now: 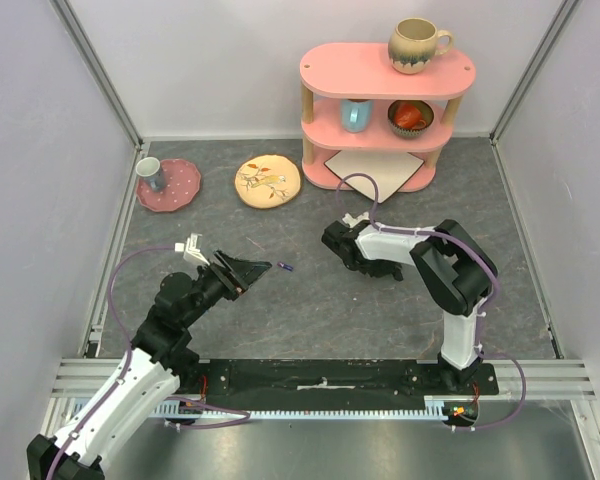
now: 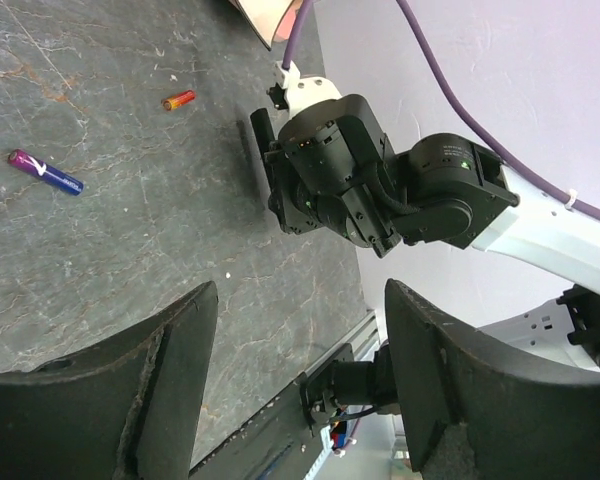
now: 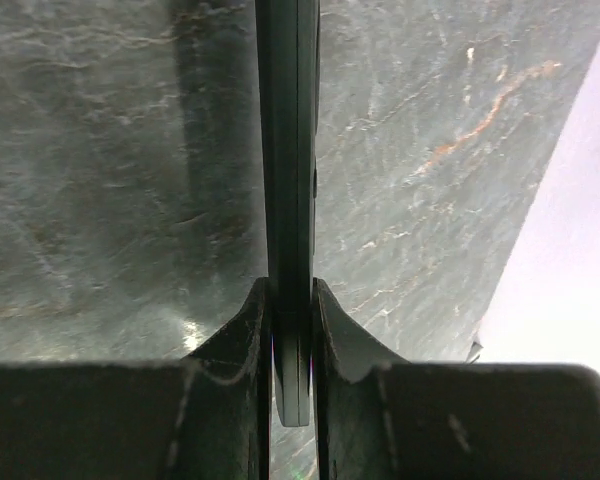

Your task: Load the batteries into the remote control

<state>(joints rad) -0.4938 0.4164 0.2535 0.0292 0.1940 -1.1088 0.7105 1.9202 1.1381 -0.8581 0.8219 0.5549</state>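
The right hand (image 3: pixel 290 300) is clenched on the remote control (image 3: pixel 288 150), the slim black bar pinched between its fingers over the desk (image 1: pixel 380 320). The left hand (image 2: pixel 300 300) hangs spread and empty, with a purple battery (image 2: pixel 45 172) and an orange battery (image 2: pixel 179 99) lying loose on the desk ahead of it. The step in hand is probably fetching a first battery; next, the left hand needs to drop astride the purple battery and close gently, since it could roll.
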